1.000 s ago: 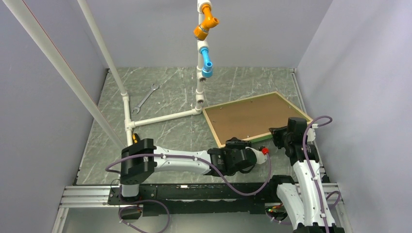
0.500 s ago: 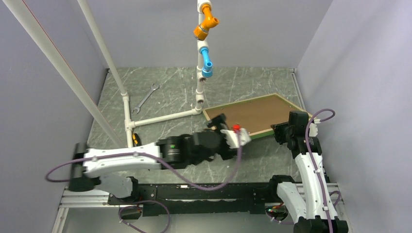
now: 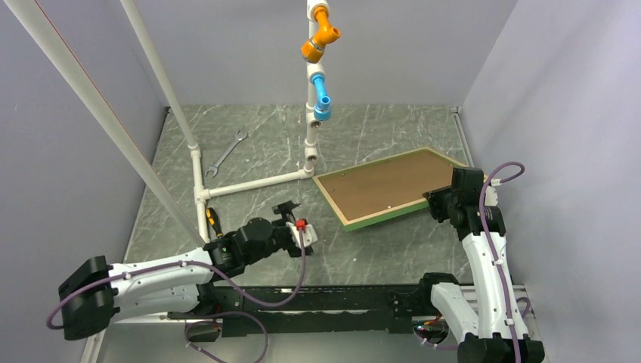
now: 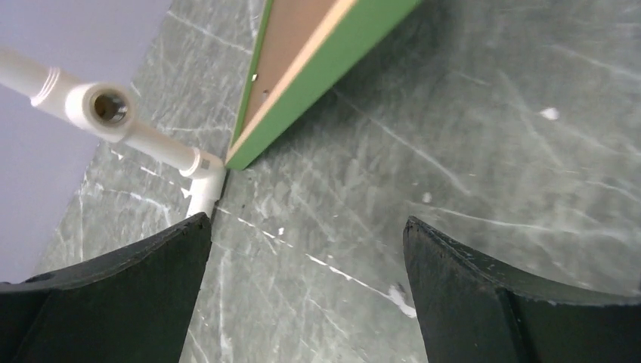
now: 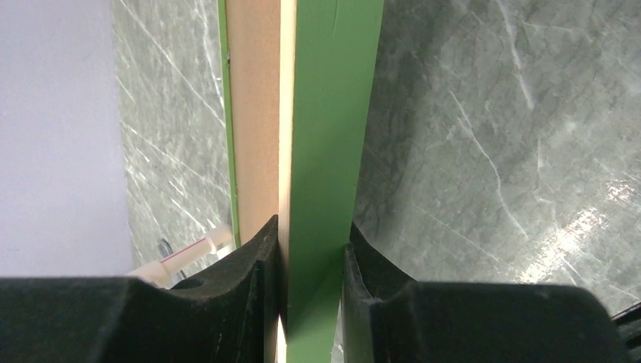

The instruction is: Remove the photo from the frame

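The frame (image 3: 376,220), with narrow green moulding, lies back-up at the right of the table. It is tilted, its right end raised. Its brown backing panel (image 3: 385,189) faces up, so the photo is hidden. My right gripper (image 3: 444,201) is shut on the frame's near edge, toward its right end. In the right wrist view its fingers (image 5: 311,231) pinch the green moulding (image 5: 332,113) and the backing's pale edge (image 5: 253,113). My left gripper (image 3: 296,224) hangs open over bare table, left of the frame and apart from it. The left wrist view shows its jaws (image 4: 306,221) wide with nothing between them, and the frame's corner (image 4: 332,60) ahead.
A white pipe rig (image 3: 249,181) runs across the table's left half, and its upright carries orange and blue fittings (image 3: 319,45). A wrench (image 3: 227,151) lies at the back left. A yellow-handled screwdriver (image 3: 212,221) lies by the pipe's near end. Walls stand close on both sides.
My left gripper let go of the frame's near corner, opened wide and drew back to the left. The right gripper kept its hold, and the frame's right end now stands higher.
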You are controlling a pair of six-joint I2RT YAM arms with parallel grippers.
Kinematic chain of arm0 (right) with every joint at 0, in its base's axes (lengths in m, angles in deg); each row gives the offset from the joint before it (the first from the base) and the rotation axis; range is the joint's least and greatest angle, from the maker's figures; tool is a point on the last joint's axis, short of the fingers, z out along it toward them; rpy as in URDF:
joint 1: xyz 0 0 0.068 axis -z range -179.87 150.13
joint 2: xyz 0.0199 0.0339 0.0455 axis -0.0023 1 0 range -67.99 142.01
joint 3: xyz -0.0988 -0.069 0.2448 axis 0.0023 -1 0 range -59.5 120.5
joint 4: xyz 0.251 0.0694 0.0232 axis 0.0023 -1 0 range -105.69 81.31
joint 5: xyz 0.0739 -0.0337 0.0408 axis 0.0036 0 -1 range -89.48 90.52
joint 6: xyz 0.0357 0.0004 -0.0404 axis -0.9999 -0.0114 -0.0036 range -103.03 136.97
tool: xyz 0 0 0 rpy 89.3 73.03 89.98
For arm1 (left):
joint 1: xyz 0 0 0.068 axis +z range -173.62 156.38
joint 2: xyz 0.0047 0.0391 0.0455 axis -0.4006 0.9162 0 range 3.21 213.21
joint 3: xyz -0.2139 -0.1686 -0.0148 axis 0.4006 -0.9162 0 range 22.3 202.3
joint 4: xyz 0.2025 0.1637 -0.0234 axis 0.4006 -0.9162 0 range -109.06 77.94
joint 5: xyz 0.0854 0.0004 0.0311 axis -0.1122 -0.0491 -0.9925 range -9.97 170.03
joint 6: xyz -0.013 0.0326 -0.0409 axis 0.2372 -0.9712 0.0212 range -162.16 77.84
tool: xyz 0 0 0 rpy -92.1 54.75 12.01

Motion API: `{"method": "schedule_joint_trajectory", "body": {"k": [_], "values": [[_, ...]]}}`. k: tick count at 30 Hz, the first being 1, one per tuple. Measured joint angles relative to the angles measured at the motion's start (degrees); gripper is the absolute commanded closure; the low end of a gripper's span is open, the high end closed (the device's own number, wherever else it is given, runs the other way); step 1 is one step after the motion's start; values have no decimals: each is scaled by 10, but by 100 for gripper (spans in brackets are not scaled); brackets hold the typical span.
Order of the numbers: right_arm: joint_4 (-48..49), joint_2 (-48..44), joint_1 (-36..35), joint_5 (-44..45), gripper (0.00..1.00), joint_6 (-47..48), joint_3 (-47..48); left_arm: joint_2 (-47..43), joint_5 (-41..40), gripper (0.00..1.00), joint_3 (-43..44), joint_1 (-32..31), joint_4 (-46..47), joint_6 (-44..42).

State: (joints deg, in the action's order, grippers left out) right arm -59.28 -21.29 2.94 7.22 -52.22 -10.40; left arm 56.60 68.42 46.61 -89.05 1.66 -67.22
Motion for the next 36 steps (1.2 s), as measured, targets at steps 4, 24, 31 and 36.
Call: {"method": "schedule_joint_trajectory", "body": {"k": [4, 24, 31, 36], "values": [[0, 2, 0, -10, 100, 8, 1, 43, 73, 1, -18, 76, 85, -17], [-1, 22, 0, -36, 100, 25, 15, 310, 232, 13, 92, 90, 280, -125], [-2, 24, 0, -38, 100, 25, 15, 350, 244, 39, 96, 90, 302, -140], [0, 25, 1, -33, 100, 21, 21, 366, 262, 63, 110, 89, 308, -158]]}}
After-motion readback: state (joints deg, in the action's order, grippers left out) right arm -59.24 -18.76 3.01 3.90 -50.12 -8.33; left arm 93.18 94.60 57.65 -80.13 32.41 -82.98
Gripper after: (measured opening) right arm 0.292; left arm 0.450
